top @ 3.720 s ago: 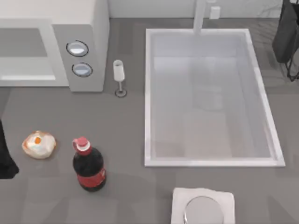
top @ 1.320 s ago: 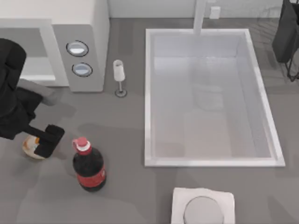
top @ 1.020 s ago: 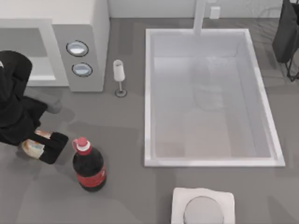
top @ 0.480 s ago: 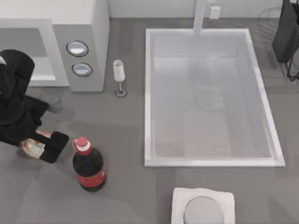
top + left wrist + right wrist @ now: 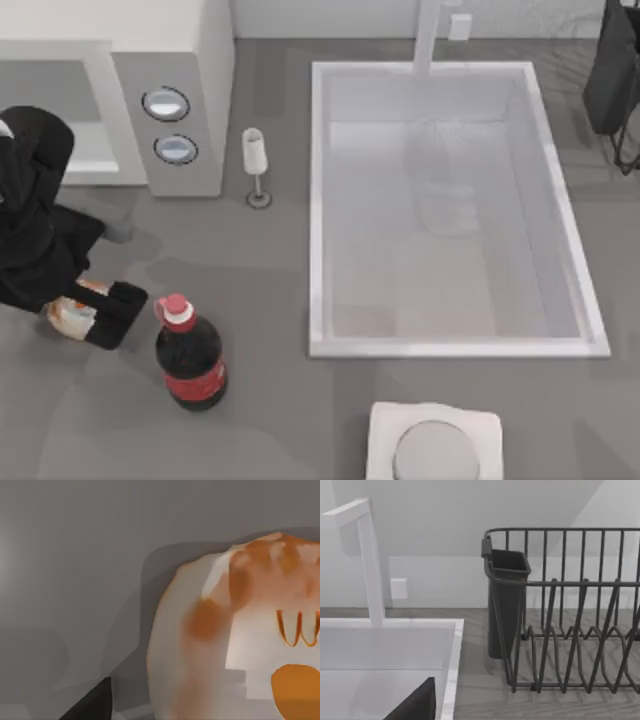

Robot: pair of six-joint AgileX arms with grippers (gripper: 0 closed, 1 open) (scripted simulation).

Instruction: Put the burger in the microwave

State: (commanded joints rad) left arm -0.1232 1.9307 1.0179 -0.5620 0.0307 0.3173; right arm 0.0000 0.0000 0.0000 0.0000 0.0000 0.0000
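Tan and whitish, the burger (image 5: 68, 314) sits on the grey counter (image 5: 270, 420) at the near left, just left of the cola bottle (image 5: 190, 352) and well in front of the microwave (image 5: 120, 95). The left tool (image 5: 92, 312) is down over it, dark fingers on either side of the bun, but it looks still open around the burger. The burger seems not yet clear of the counter. The right arm is parked at the far right by the dish rack (image 5: 570, 610).

To do this step well, the grip should be firm but not crushing, and the lift straight up, keeping clear of the bottle beside it. Then the carry goes far and slightly left toward the open cavity.

Close up, the bun (image 5: 235, 645) is lumpy, pale with orange-brown blotches and an orange patch.
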